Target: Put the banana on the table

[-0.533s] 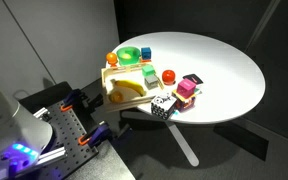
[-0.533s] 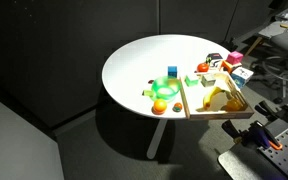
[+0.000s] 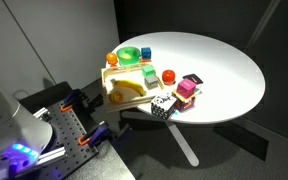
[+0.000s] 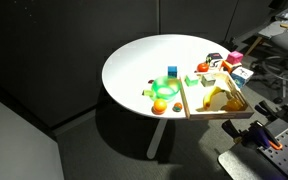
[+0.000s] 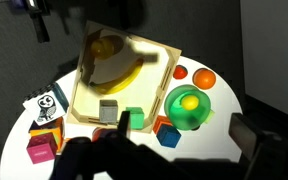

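One small yellow banana (image 5: 124,68) lies curved in the light wooden tray (image 5: 84,95), which sits near the edge of the round white table (image 3: 224,70), just beside a green bowl (image 5: 191,105). The gripper (image 5: 184,150) hovers above as a dark blur in the wrist view, clear of the banana. Its jaws stand fully open.
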